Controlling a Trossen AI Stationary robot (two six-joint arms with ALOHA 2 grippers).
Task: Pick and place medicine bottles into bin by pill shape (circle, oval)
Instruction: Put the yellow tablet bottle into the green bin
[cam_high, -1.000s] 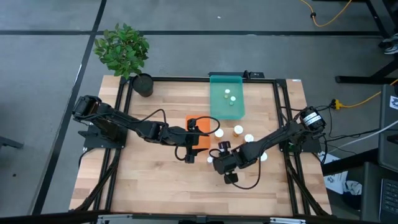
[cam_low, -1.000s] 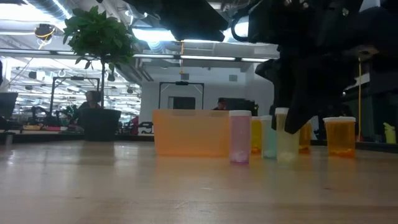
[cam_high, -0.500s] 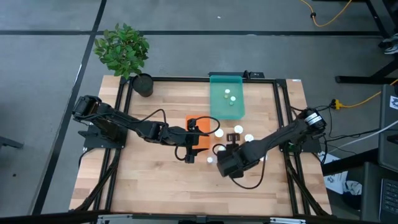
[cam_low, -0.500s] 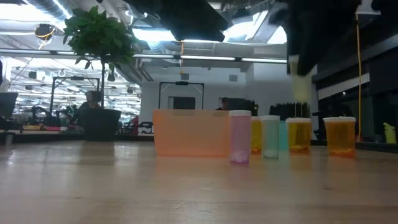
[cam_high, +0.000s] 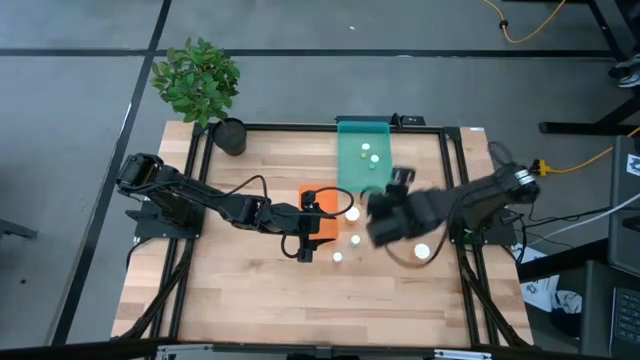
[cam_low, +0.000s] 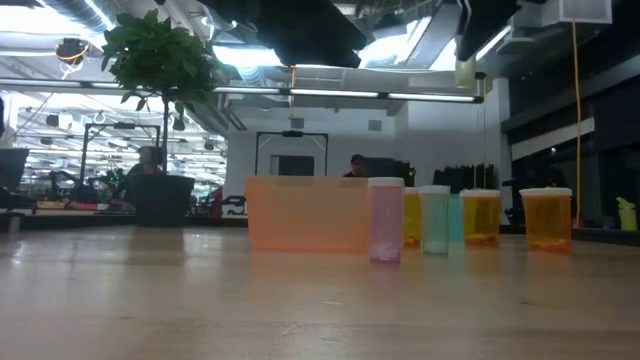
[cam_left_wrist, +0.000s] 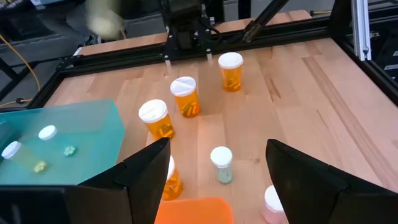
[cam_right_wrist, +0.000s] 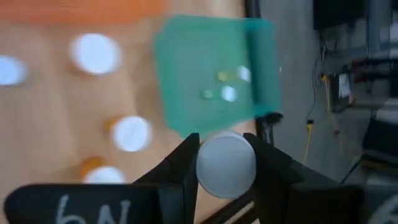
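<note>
The right gripper (cam_right_wrist: 225, 163) is clamped on a white-capped medicine bottle (cam_right_wrist: 225, 163), its two dark fingers (cam_right_wrist: 181, 163) pressed to either side of the cap. It hangs in the air over the table, just short of the green bin (cam_high: 364, 150); in the low view the held bottle (cam_low: 465, 70) shows pale and high above the wood. On the gripper body, white handwritten marks look like "bN", though they are cut off and may read otherwise.

The green bin (cam_right_wrist: 211, 74) already holds a couple of small bottles (cam_high: 368, 155). Beside it on the table (cam_high: 250, 290) stand loose bottles: amber ones (cam_left_wrist: 185, 94) with white caps, a small clear one (cam_left_wrist: 222, 164), and a pinkish one (cam_low: 385, 219) nearest the low camera. No label on any of them can be read.

The left gripper (cam_left_wrist: 214, 180) waits with fingers spread wide, over the orange bin (cam_high: 318, 212), near the table's middle.
</note>
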